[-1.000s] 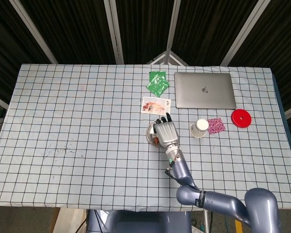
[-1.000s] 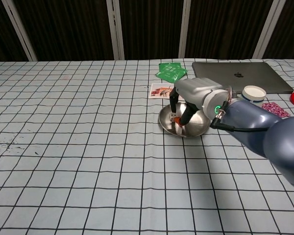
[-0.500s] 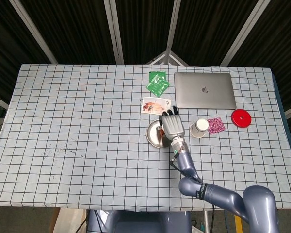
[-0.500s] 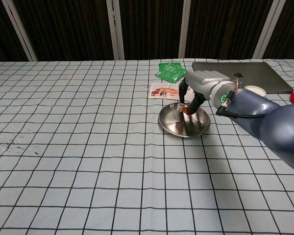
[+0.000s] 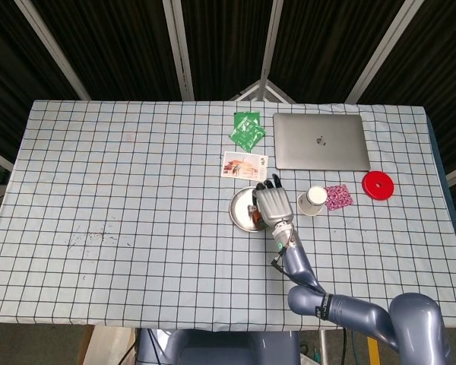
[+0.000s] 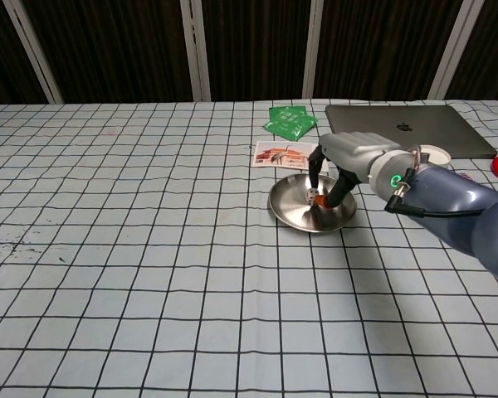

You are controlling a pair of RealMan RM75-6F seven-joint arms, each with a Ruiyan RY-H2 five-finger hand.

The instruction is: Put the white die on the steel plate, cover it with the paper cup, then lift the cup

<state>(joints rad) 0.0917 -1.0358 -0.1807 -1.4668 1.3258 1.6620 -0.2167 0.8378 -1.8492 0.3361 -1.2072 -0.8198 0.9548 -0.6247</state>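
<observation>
- Fingers [image 6: 318,160] of our right hand [image 6: 349,159] point down over the steel plate [image 6: 292,214], a little apart, and we hold the white die in them.
- We cannot see our left hand in either view.
- Going from left to right on the checked cloth [image 5: 121,198], we first find the white die [image 6: 313,196]. It sits inside the steel plate, pinched between our fingertips, as far as we can tell.
- So we think the first job is not quite done: the die is still held at the plate.
- Next to the right, near the plate but not touching it, stands the paper cup [image 5: 315,199]. It is upside down with its open end down. In the chest view our hand hides most of it.
- We have not touched the cup, so two more jobs are left: put the cup over the die, then lift the cup up.
- We think our hand must let go of the die, go to the right, take the cup and put it over the die.
- Behind the plate lie a picture card [image 5: 245,165] and green packets [image 5: 247,128]. Further right are a shut laptop [image 5: 321,141], a pink patterned thing [image 5: 338,197] and a red disc [image 5: 378,185].
</observation>
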